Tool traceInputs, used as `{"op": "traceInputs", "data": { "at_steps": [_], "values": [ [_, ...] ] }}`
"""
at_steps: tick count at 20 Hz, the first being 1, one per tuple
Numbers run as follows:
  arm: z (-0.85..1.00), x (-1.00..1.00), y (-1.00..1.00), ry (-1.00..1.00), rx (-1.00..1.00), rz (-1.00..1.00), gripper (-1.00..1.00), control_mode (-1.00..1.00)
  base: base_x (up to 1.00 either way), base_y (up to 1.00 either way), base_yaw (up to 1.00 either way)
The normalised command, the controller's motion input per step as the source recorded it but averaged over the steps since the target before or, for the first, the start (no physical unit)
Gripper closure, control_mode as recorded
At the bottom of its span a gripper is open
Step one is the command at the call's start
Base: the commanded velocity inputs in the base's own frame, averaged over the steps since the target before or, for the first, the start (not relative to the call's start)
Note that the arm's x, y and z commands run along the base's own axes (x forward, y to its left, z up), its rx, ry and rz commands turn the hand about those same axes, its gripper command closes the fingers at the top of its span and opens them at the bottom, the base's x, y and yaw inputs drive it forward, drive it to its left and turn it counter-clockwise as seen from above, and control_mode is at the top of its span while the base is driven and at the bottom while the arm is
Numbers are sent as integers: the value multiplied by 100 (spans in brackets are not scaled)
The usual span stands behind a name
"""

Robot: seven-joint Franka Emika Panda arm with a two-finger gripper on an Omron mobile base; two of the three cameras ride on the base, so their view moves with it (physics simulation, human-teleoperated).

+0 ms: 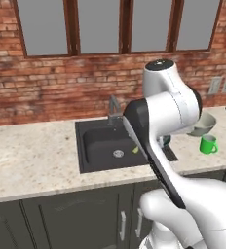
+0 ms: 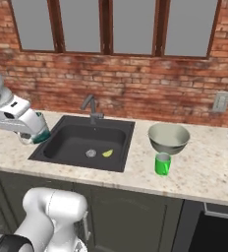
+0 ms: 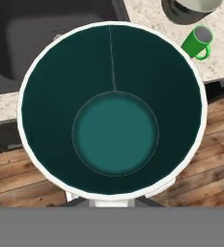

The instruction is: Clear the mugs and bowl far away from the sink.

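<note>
1. Left base view: the arm hides the gripper; bowl (image 1: 202, 124) and green mug (image 1: 208, 144) sit right of the sink (image 1: 105, 143).
2. Right base view: gripper (image 2: 37, 134) clenched on the teal-lined mug (image 2: 40, 134), left of the sink.
3. Hand view: the teal-lined mug's opening faces the camera, close up.

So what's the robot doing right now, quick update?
Gripper shut on teal-lined mug, held left of the sink. Green mug and bowl wait right of it. Nothing in the way.

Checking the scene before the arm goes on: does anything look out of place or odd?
One thing: a small yellow-green scrap lies in the sink beside the drain. The green mug and bowl stand upright on the counter, nothing spilled.
</note>
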Motion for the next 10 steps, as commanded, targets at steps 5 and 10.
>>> {"op": "traceInputs", "data": {
  "at_steps": [5, 10],
  "values": [
    [0, 0, 0, 0, 0, 0, 100, 100, -81, 0, 33],
    [0, 0, 0, 0, 0, 0, 100, 100, -53, 6, 67]
  ]
}}
